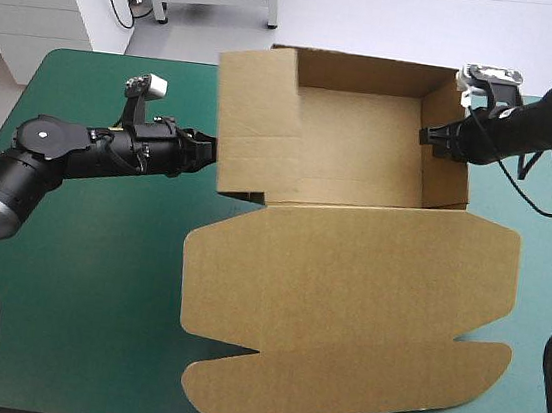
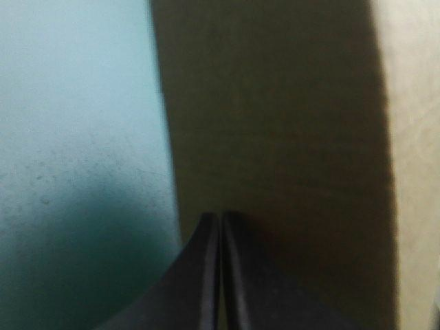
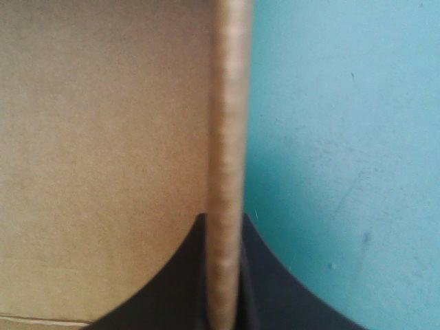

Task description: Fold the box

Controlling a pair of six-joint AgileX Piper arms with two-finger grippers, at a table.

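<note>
The brown box [image 1: 356,126] stands as an open tray at the far middle of the table, its walls raised. Its lid [image 1: 343,316] lies flat toward the near edge. My left gripper [image 1: 210,150] is shut, its tip against the outer face of the tray's left wall [image 1: 251,123]. In the left wrist view the fingers [image 2: 220,218] meet in a point with the brown wall [image 2: 275,124] right ahead. My right gripper [image 1: 427,139] is shut on the tray's right wall. In the right wrist view the board's edge [image 3: 230,103] runs between the fingers [image 3: 225,227].
The teal-green cover [image 1: 96,275] shows on the left of the lid and beside both arms. The lid's rounded flaps [image 1: 233,393] reach close to the table's near edge. A narrow strip of cover lies right of the lid [image 1: 537,299].
</note>
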